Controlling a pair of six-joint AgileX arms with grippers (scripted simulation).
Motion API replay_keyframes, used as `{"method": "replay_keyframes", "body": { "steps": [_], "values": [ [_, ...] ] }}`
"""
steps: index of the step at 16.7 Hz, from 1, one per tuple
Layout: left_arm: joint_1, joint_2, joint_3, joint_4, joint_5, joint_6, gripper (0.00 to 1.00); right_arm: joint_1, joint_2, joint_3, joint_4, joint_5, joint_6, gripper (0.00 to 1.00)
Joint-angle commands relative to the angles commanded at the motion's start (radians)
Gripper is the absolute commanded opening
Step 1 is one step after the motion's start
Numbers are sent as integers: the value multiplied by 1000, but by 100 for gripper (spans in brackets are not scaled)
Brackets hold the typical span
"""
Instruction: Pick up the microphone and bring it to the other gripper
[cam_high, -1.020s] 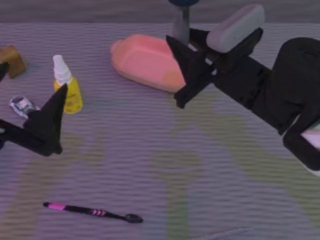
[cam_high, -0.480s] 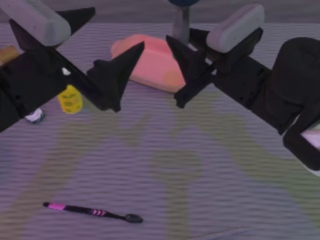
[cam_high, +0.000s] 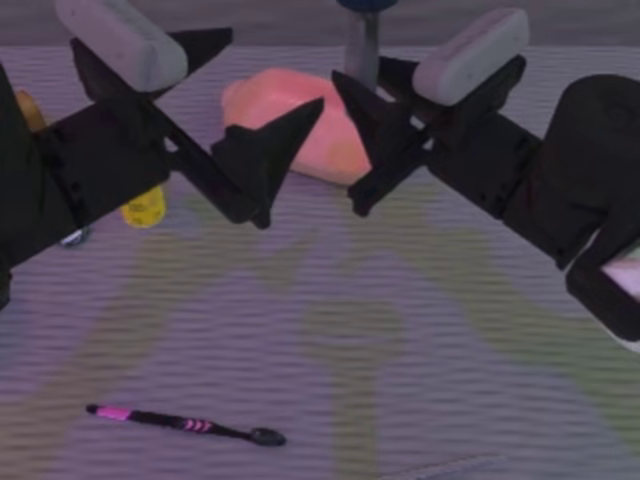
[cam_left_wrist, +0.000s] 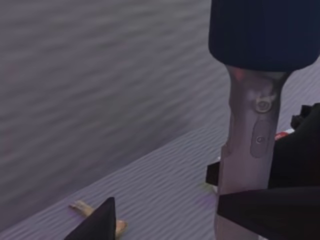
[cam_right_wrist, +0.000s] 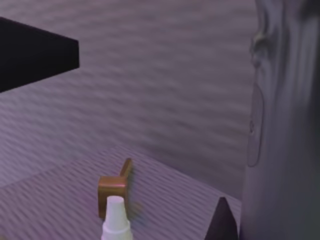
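The right gripper is clamped on the upright microphone at the table's far edge. The left gripper is spread wide nearby, above a pink object; a yellow bottle sits half hidden under it.

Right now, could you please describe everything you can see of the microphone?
The microphone stands upright, raised near the table's far edge in the top view. It has a rounded dark navy foam head over a slim grey metallic handle bearing small round fittings. The right end effector grips the handle low down; the left end effector is close by, apart.
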Motion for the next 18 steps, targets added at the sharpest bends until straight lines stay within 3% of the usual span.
{"method": "replay_keyframes", "body": {
  "steps": [4,12,17,18],
  "values": [
    [-13,37,30,12,-14,-1,100,0,0,0,0,0,0,0],
    [-122,382,277,105,-116,-2,100,0,0,0,0,0,0,0],
    [-130,399,292,109,-123,-2,100,0,0,0,0,0,0,0],
    [-130,399,292,109,-123,-2,92,0,0,0,0,0,0,0]
  ]
}}
